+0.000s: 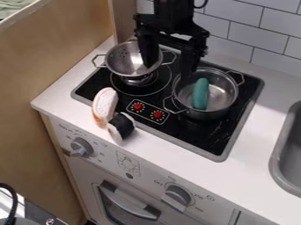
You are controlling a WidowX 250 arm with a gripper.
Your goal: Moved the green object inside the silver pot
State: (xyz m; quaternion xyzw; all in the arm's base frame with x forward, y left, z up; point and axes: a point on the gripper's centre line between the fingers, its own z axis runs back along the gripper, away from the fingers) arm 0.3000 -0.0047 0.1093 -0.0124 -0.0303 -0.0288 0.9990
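Since the green object (200, 93) lies inside the silver pot (207, 115): claw (169, 72), empty, spread wide; likely best raised straight up, clear of the rim (237, 91).

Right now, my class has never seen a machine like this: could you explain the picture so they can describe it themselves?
The black machine coming in from the top edge is a robot arm. Its gripper, a two-fingered hand, hangs over a toy stove. There is one picture, taken by a fixed camera looking down at a slant.

On the stove are a metal strainer and a silver pot. A green object lies inside the pot. At the stove's front edge are a bread-like piece and a black-and-white roll. A sink is set in the counter.

The gripper's fingers are apart, holding nothing.
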